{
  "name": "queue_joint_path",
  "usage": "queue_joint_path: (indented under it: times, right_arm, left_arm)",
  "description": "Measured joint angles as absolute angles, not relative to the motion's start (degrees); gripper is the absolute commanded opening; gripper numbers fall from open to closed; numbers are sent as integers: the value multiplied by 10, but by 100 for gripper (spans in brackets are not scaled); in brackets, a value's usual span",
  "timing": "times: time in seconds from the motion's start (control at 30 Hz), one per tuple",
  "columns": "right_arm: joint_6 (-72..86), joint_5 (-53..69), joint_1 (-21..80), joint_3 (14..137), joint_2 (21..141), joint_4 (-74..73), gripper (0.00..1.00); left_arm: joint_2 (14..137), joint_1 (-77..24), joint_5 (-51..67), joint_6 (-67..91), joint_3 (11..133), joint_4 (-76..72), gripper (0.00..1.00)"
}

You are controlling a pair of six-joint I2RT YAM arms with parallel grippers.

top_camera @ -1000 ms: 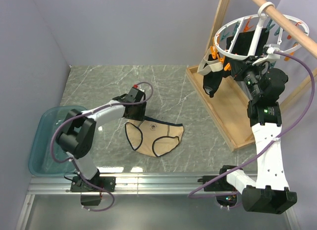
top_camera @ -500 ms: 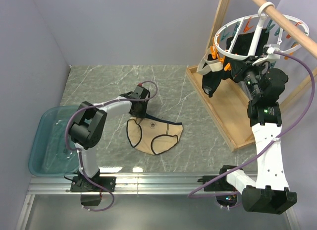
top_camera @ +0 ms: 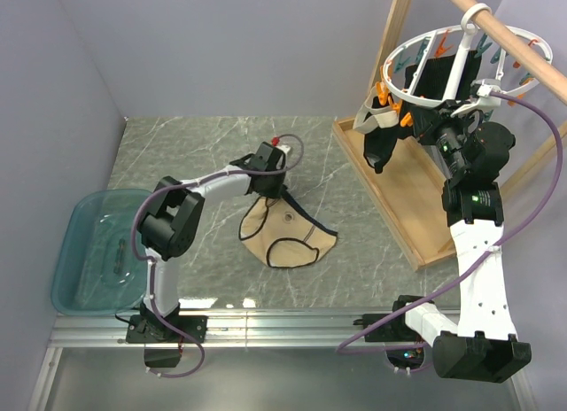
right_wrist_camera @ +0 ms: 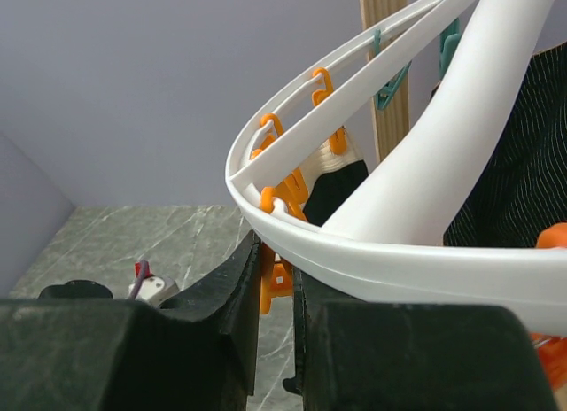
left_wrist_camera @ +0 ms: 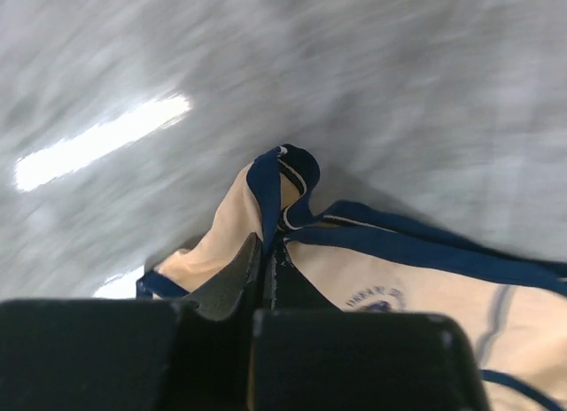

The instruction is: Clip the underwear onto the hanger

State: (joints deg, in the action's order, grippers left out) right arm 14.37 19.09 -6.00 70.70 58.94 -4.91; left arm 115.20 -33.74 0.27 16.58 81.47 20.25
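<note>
- The left gripper (top_camera: 270, 188) had been spread over the underwear (top_camera: 291, 236) a second before. Now its two fingers were pressed together on the dark edge of the cloth.
- In the left wrist view, a fold of the dark blue trim was seen pinched between the fingers of the left gripper (left_wrist_camera: 266, 252), with the tan underwear (left_wrist_camera: 390, 283) hanging away to the right.
- The underwear had been pulled a little to the right on the table (top_camera: 177, 145) and was bunched up at the pinched end. Most of it was still lying on the table, well apart from the hanger (top_camera: 434, 70).
- So the pick-up was judged to be done. The lift and the carry to the hanger were not done yet.
- The right gripper (right_wrist_camera: 275, 274) had not been moved. Its fingers were held close together just under the white ring of the hanger (right_wrist_camera: 372, 252), and an orange clip (right_wrist_camera: 276, 278) seemed to be pinched between them.
- Counted: two arms, two grippers, one tan underwear, one round hanger, one wooden frame (top_camera: 390, 207), one blue tub (top_camera: 84, 252).
- At least two dark clothes (top_camera: 381, 150) were hung on the hanger already.
- Many orange and teal clips were seen, but they could not be counted well.
</note>
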Motion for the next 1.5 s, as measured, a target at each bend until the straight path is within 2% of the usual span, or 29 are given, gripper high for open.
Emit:
queue_joint_path:
  times: [0.47, 1.07, 1.5]
  right_arm:
    - [177, 197, -60, 701, 589, -37, 0]
    - [234, 217, -63, 679, 588, 5, 0]
    - [253, 231, -63, 674, 588, 27, 0]
  left_arm:
    - [1086, -410, 136, 164, 839, -23, 0]
    - [1150, -439, 178, 304, 1024, -49, 0]
    - [1154, -462, 191, 363, 1078, -41, 0]
